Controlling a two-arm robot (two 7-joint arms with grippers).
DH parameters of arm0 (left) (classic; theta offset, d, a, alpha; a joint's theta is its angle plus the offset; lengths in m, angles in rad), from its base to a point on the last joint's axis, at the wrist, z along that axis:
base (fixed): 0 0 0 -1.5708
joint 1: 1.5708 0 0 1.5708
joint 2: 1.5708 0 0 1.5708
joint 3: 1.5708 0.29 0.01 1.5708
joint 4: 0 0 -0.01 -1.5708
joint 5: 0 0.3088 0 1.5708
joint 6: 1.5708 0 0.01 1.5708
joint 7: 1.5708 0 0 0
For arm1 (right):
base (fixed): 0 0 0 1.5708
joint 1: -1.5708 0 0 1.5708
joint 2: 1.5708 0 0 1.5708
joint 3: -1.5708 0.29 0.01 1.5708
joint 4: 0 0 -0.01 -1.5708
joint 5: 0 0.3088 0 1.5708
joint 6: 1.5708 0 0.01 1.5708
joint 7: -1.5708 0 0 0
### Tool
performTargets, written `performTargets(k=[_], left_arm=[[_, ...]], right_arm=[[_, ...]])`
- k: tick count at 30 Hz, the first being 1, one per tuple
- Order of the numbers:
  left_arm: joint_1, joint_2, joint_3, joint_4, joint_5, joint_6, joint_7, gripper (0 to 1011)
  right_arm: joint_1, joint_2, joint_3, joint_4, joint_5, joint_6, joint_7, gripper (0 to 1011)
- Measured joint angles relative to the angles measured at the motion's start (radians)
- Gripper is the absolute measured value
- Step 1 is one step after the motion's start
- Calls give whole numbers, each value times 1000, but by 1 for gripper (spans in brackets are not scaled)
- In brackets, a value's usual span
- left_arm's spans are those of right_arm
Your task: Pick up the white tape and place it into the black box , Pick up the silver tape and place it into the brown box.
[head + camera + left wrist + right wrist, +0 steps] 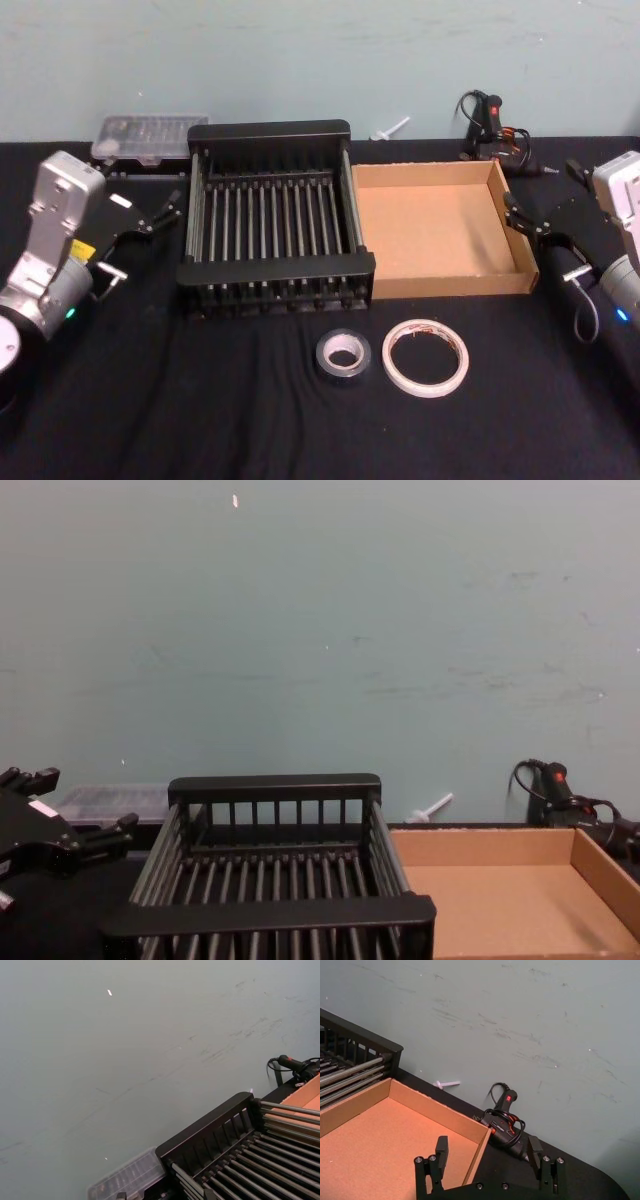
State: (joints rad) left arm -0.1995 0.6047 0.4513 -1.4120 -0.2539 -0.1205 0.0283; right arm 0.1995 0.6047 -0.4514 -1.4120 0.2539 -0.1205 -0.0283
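White tape (427,358) beside silver tape (343,355)

Light was even, soft; shadows faint. Black table (150,400) lost detail. Head view was slightly blurred, maybe noisy.

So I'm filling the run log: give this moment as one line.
white tape: on table, untouched | silver tape: on table beside it | black box: empty | brown box: empty | left gripper: open, idle | right gripper: open, idle

right gripper (489,1152) fingers apart | over brown box (380,1135) corner | black box (355,1055) beyond
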Motion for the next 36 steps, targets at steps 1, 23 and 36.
performTargets(k=[1,23,36], left_arm=[[0,0,0,0,0,0,0,1001],[0,0,0,0,0,0,0,1001],[0,0,0,0,0,0,0,1001]], right_arm=[[0,0,0,0,0,0,0,1002],[0,0,0,0,0,0,0,1002],[0,0,0,0,0,0,0,1002]])
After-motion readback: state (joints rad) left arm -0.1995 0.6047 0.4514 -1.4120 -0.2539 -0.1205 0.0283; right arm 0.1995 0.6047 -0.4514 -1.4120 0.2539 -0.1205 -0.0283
